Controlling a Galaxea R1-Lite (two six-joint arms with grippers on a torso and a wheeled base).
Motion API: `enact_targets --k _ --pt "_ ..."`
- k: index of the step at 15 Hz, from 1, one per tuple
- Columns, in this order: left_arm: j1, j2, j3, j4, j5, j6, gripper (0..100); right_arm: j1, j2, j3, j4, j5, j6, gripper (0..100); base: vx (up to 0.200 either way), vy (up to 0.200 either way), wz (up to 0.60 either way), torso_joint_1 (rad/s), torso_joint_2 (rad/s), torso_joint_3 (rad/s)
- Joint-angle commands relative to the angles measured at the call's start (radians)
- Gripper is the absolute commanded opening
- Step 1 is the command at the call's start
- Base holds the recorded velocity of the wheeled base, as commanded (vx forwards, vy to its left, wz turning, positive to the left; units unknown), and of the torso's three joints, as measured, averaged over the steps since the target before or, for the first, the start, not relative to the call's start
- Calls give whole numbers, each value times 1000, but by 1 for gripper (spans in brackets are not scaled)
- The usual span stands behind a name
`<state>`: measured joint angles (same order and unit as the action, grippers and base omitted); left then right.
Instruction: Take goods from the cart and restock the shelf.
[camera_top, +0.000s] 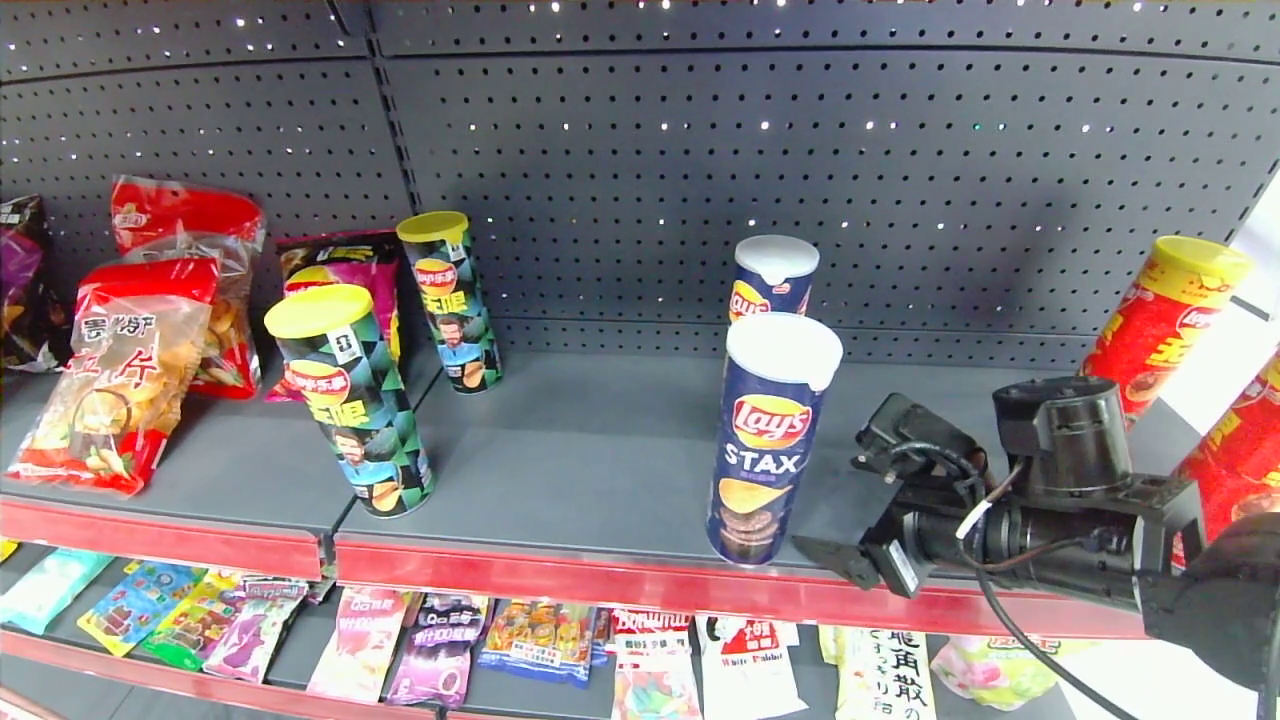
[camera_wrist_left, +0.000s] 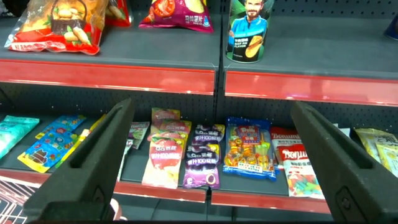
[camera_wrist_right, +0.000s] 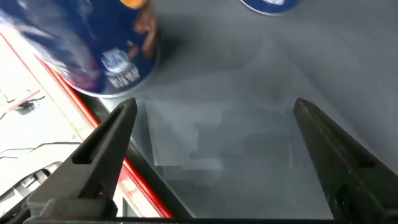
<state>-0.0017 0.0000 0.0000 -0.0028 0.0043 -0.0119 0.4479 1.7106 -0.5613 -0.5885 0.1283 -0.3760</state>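
The fingers (camera_wrist_right: 106, 149) of the right gripper (camera_wrist_right: 214, 124) are spread wide, and bare grey decking is seen between them; nothing is held. The fingers (camera_wrist_left: 99, 155) of the left gripper (camera_wrist_left: 211, 118) are likewise set wide apart and empty, and are directed at the lower shelf (camera_wrist_left: 155, 190), below the red front strip (camera_wrist_left: 112, 78). The work surface is a grey metal shelf (camera_top: 600, 440) edged by that red strip and backed by a dark perforated panel (camera_top: 700, 150). The front blue can (camera_top: 770, 440) is set upright at the front edge, with its long axis vertical, its white lid uppermost and its base close to the strip. The right gripper is held low, just beside this can on its right; contact cannot be determined. A rear blue can (camera_top: 770, 280) is placed upright directly behind the first, near the panel. Two green cans (camera_top: 350, 400), yellow-lidded, are stood well to the left. Snack bags (camera_top: 110, 370) are laid further left. Red cans (camera_top: 1160, 310) are stationed at the right end, behind the right arm. Flat packets (camera_top: 540, 640) are displayed in a row on the lower shelf.
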Motion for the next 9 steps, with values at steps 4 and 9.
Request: enact_targets --k 4,9 --pt "0 0 0 0 0 0 100 5 37 -22 -1 -1 2 100 0 0 0 0 0 0" --pt "-1 0 0 0 0 0 100 3 57 -54 -1 -1 3 100 0 0 0 0 0 0"
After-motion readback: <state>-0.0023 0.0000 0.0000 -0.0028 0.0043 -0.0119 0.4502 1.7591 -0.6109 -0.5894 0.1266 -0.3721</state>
